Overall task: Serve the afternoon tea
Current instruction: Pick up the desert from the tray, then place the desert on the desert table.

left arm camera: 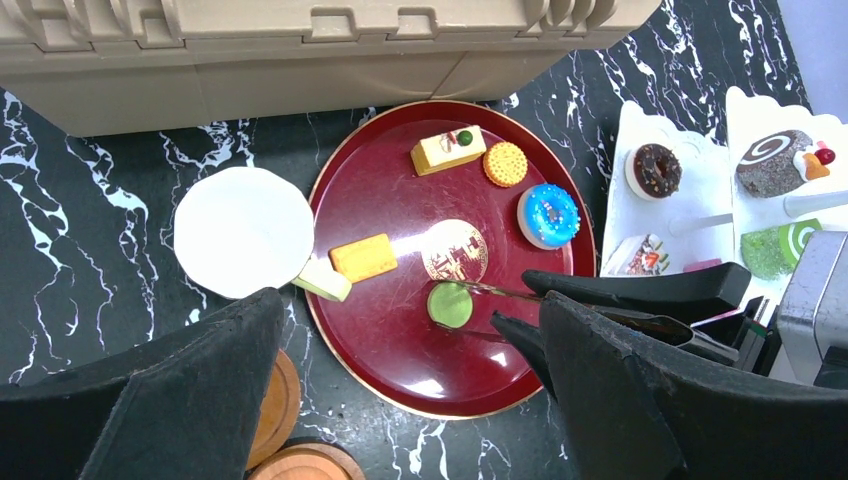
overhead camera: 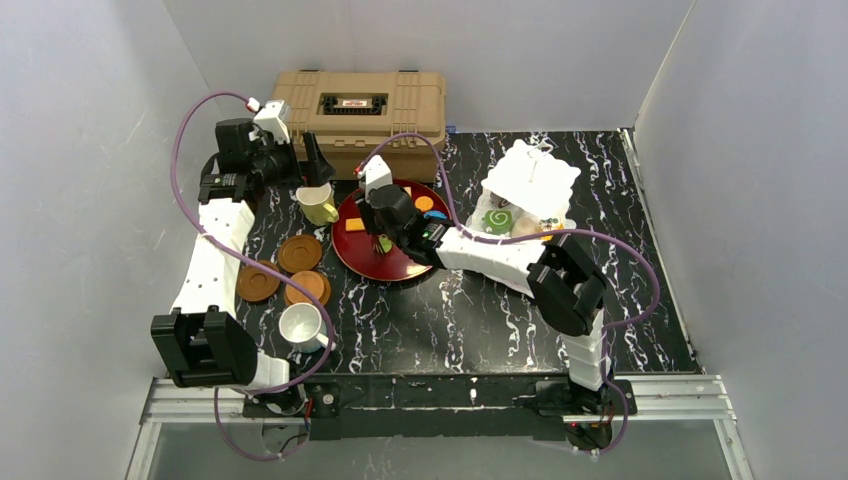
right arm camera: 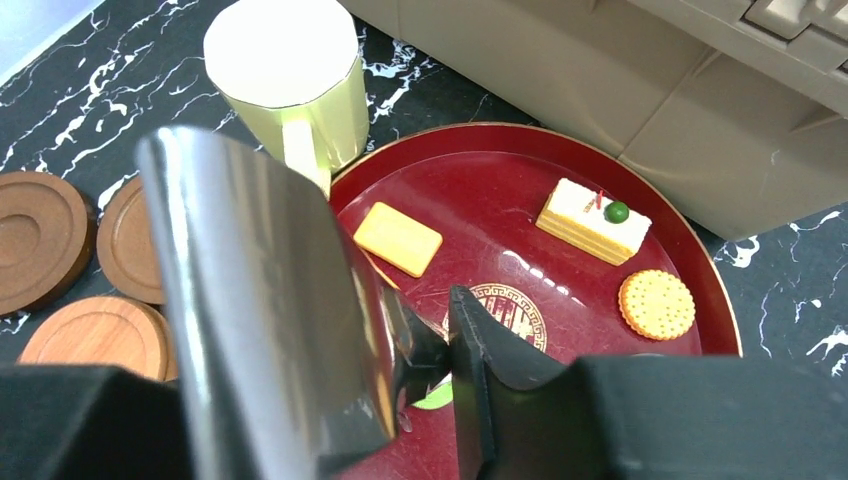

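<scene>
My right gripper (overhead camera: 385,240) hangs low over the dark-red tray (overhead camera: 360,258), shut on metal tongs (right arm camera: 260,300). The tong tips pinch a round green cake (left arm camera: 450,304) that rests on the tray. Also on the tray are a yellow slice (left arm camera: 448,150), a round biscuit (left arm camera: 506,163), a blue doughnut (left arm camera: 549,215) and an orange biscuit (left arm camera: 364,257). My left gripper (overhead camera: 314,160) is open and empty, high above the pale-yellow mug. The pale-yellow mug (overhead camera: 318,204) stands left of the tray. The white stand (overhead camera: 530,175) to the right holds several cakes.
The tan case (overhead camera: 360,105) stands behind the tray. Four brown saucers (overhead camera: 300,253) lie left of the tray, and the white mug (overhead camera: 303,325) stands in front of them. Grey walls close in both table sides.
</scene>
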You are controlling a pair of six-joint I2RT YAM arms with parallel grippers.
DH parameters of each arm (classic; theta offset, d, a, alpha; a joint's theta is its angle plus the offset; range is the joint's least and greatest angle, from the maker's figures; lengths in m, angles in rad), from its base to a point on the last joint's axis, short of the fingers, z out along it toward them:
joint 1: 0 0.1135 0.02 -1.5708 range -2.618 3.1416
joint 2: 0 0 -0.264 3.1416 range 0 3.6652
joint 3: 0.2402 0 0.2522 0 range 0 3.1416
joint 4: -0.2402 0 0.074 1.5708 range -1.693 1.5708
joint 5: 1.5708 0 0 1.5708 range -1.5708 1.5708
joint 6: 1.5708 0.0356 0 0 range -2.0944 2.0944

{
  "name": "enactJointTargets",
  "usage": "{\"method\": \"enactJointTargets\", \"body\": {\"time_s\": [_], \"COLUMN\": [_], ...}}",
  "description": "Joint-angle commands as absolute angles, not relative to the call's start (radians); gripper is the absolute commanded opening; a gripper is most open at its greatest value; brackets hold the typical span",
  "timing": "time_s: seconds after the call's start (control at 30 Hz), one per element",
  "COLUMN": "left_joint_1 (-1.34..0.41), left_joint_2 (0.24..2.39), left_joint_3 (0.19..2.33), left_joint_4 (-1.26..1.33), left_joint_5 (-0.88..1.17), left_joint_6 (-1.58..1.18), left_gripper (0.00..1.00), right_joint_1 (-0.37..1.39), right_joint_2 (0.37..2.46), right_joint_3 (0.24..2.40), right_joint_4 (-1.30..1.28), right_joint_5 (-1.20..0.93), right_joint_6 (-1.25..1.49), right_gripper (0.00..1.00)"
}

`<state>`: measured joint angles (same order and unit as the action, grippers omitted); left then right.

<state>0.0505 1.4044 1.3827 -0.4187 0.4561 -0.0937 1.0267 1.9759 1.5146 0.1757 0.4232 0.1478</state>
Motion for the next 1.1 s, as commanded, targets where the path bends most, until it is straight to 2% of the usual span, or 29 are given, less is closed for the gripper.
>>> {"method": "enactJointTargets", "body": {"time_s": [0.0,0.1,0.23,0.4,0.6,1.07], "left_joint_1": [0.058,0.061,0.063,0.061,0.064,0.065], "left_joint_2": [1.359,1.357,1.353,1.352,1.340,1.325], "left_joint_3": [1.391,1.390,1.391,1.382,1.365,1.349], "left_joint_4": [-0.422,-0.424,-0.429,-0.434,-0.437,-0.437], "left_joint_5": [0.465,0.465,0.461,0.454,0.455,0.466], "left_joint_6": [-0.100,-0.100,-0.100,-0.094,-0.091,-0.088], "left_gripper": [0.98,0.98,0.98,0.98,0.98,0.98], "right_joint_1": [1.020,1.019,1.019,1.019,1.014,0.973], "right_joint_2": [1.954,1.946,1.922,1.851,1.707,1.294], "right_joint_3": [1.560,1.560,1.622,1.775,1.818,1.652], "right_joint_4": [0.196,0.195,0.131,-0.024,-0.148,-0.235], "right_joint_5": [0.431,0.423,0.407,0.404,0.457,0.680], "right_joint_6": [0.161,0.159,0.140,0.085,0.009,-0.069], "right_gripper": [0.40,0.30,0.24,0.24,0.23,0.24]}}
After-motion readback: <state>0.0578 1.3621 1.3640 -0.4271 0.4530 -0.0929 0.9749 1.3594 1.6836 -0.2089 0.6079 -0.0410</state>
